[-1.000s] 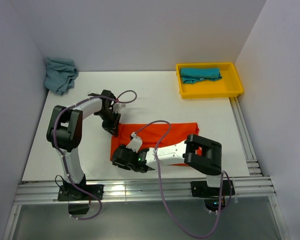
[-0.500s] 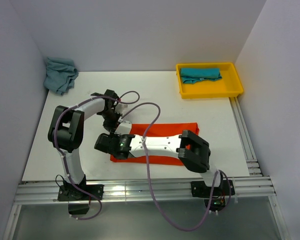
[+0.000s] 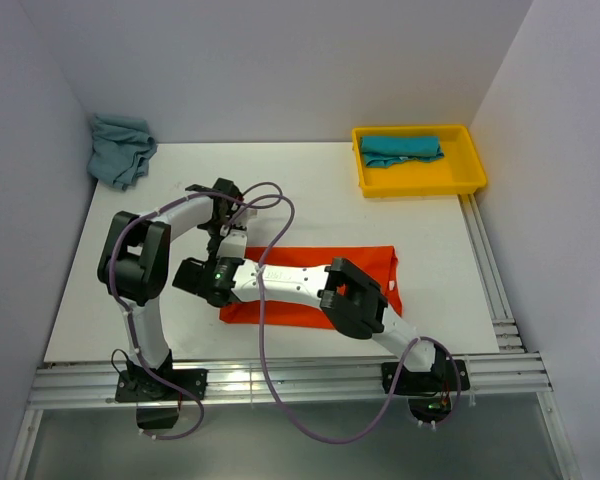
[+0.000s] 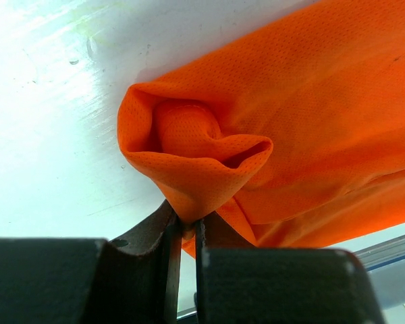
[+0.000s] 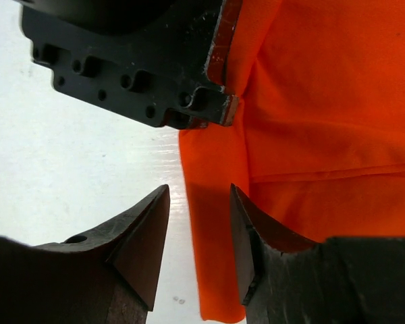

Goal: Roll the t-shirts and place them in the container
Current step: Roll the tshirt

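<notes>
The orange-red t-shirt (image 3: 380, 270) lies folded as a long strip across the table's middle. My left gripper (image 3: 227, 240) is at its far-left corner, shut on a pinched fold of the orange cloth (image 4: 189, 196); the corner curls into a small loop above the jaws. My right arm stretches leftward over the shirt. My right gripper (image 3: 192, 277) stands open over the strip's left edge (image 5: 212, 256), one finger above bare table and one above cloth, just below the left gripper's body (image 5: 135, 61). Nothing is pinched between its fingers.
A yellow tray (image 3: 420, 188) at the back right holds a folded teal t-shirt (image 3: 400, 148). A crumpled grey-blue t-shirt (image 3: 120, 148) lies in the back left corner. Walls enclose the table on three sides. Purple cables arc above the orange shirt.
My right arm has swung left and away from the near edge of the shirt's left end, up to just below the left gripper. The left gripper keeps its hold, nearly still.
</notes>
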`<state>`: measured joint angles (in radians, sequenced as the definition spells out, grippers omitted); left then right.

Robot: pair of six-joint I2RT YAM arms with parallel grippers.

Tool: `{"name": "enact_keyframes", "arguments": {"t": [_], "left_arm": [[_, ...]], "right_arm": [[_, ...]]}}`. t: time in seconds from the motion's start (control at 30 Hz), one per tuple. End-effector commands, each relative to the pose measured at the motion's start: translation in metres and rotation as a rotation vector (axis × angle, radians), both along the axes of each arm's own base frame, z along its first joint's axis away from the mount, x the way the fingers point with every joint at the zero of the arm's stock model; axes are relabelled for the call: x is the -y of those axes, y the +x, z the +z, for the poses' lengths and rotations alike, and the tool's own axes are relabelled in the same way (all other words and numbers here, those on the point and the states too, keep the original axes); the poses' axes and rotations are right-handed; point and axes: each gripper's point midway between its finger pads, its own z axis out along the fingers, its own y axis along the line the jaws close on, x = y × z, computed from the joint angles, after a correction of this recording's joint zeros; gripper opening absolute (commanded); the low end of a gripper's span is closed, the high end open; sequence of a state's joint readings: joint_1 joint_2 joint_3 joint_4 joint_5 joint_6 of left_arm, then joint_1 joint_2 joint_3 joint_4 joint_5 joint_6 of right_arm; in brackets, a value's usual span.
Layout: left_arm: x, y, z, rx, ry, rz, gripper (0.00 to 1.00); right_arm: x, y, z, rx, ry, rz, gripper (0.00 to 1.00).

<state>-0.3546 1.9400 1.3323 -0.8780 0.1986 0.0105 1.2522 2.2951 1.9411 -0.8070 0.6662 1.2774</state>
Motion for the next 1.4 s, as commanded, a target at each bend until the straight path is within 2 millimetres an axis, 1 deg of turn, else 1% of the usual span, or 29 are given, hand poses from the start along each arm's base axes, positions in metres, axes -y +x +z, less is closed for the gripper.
{"name": "enact_keyframes", "arguments": {"t": [0.0, 0.07, 0.23, 0.4, 0.53, 0.57, 0.6, 0.67, 0.7, 0.73, 0.8, 0.83, 0.87, 0.9, 0.93, 0.97, 1.03, 1.07, 1.1, 1.13, 1.17, 1.23, 1.27, 1.3, 1.33, 1.37], "left_arm": [[0.0, 0.013, 0.002, 0.05, 0.034, -0.004, 0.05], [0.001, 0.014, 0.003, 0.054, 0.034, -0.007, 0.05], [0.003, 0.013, 0.004, 0.054, 0.037, -0.014, 0.05], [0.004, 0.013, 0.005, 0.053, 0.038, -0.017, 0.05], [0.004, 0.013, 0.005, 0.051, 0.038, -0.016, 0.06], [0.004, 0.014, 0.006, 0.053, 0.038, -0.017, 0.07], [0.004, 0.013, 0.005, 0.051, 0.038, -0.017, 0.08], [0.006, 0.014, 0.008, 0.051, 0.03, -0.017, 0.11], [0.006, 0.014, 0.009, 0.051, 0.028, -0.017, 0.12], [0.007, 0.015, 0.01, 0.052, 0.023, -0.019, 0.16], [0.011, 0.016, 0.016, 0.053, -0.001, -0.027, 0.22], [0.013, 0.017, 0.019, 0.052, -0.014, -0.033, 0.29], [0.017, 0.02, 0.027, 0.052, -0.039, -0.037, 0.32], [0.021, 0.024, 0.032, 0.062, -0.065, -0.043, 0.37], [0.022, 0.022, 0.037, 0.051, -0.08, -0.055, 0.44], [0.026, 0.03, 0.047, 0.071, -0.105, -0.06, 0.47], [0.028, 0.032, 0.061, 0.069, -0.16, -0.059, 0.53], [0.028, 0.04, 0.07, 0.087, -0.183, -0.052, 0.54], [0.029, 0.04, 0.076, 0.083, -0.212, -0.055, 0.55], [0.028, 0.04, 0.082, 0.084, -0.226, -0.06, 0.57], [0.025, 0.043, 0.088, 0.096, -0.24, -0.053, 0.57], [0.024, 0.043, 0.097, 0.107, -0.28, -0.06, 0.58], [0.018, 0.041, 0.096, 0.098, -0.289, -0.048, 0.58], [0.017, 0.04, 0.096, 0.095, -0.303, -0.048, 0.58], [0.015, 0.032, 0.094, 0.081, -0.325, -0.052, 0.58], [0.009, 0.032, 0.093, 0.082, -0.34, -0.044, 0.58]], "right_arm": [[0.008, 0.006, 0.004, 0.046, -0.063, -0.01, 0.48], [0.007, 0.006, 0.0, 0.046, -0.071, -0.011, 0.49], [0.006, 0.006, -0.016, 0.031, -0.101, -0.006, 0.49], [0.002, 0.002, -0.03, 0.005, -0.107, 0.008, 0.49], [0.003, -0.002, -0.043, -0.021, -0.125, 0.008, 0.48], [0.006, -0.003, -0.047, -0.029, -0.136, 0.007, 0.46], [0.005, -0.004, -0.048, -0.035, -0.131, 0.007, 0.41], [0.006, -0.008, -0.053, -0.052, -0.12, 0.015, 0.35], [0.006, -0.009, -0.054, -0.057, -0.112, 0.017, 0.25], [0.006, -0.012, -0.055, -0.07, -0.1, 0.02, 0.21], [0.004, -0.016, -0.054, -0.079, -0.051, 0.032, 0.15], [0.004, -0.016, -0.055, -0.084, -0.027, 0.036, 0.13], [0.001, -0.019, -0.054, -0.095, 0.037, 0.053, 0.11], [0.001, -0.019, -0.054, -0.096, 0.072, 0.059, 0.1], [0.002, -0.017, -0.052, -0.097, 0.109, 0.058, 0.09], [0.002, -0.02, -0.051, -0.108, 0.177, 0.071, 0.09], [0.002, -0.017, -0.047, -0.114, 0.26, 0.073, 0.09], [0.001, -0.02, -0.045, -0.125, 0.34, 0.085, 0.09], [0.001, -0.021, -0.044, -0.131, 0.384, 0.09, 0.09], [0.016, -0.022, -0.057, -0.15, 0.391, 0.078, 0.09], [0.004, -0.017, -0.039, -0.123, 0.503, 0.087, 0.09], [0.003, -0.021, -0.036, -0.147, 0.586, 0.106, 0.09], [0.004, -0.019, -0.033, -0.142, 0.655, 0.105, 0.09], [0.004, -0.022, -0.032, -0.157, 0.696, 0.116, 0.09], [0.006, -0.023, -0.029, -0.152, 0.752, 0.123, 0.09], [0.007, -0.021, -0.028, -0.158, 0.794, 0.109, 0.09]]}}
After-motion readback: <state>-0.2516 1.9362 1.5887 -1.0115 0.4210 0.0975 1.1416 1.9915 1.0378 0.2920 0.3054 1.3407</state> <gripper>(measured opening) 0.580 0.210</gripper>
